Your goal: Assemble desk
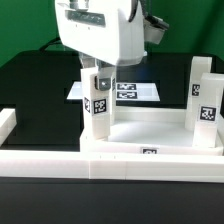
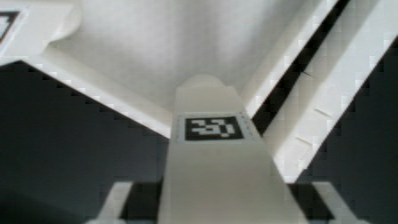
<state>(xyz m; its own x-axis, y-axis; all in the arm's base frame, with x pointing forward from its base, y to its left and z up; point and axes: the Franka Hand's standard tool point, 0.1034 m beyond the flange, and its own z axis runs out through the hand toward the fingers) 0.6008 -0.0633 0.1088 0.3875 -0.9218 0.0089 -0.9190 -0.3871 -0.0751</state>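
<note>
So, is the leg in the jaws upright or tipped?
Upright: the leg stands vertical on the desk top, gripper shut on it.

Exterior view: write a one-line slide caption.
Gripper holds a tagged white leg upright over the desk top.

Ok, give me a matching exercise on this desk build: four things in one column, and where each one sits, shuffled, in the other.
Things:
1. left leg
2. right leg
3. marker board
4. desk top

Places:
a. flat on the black table, behind the build
b. upright between the fingers, on the exterior view's left
c. lying low between the two legs
d. standing upright untouched, on the exterior view's right

Pairs: 1-b, 2-d, 3-a, 4-c
</note>
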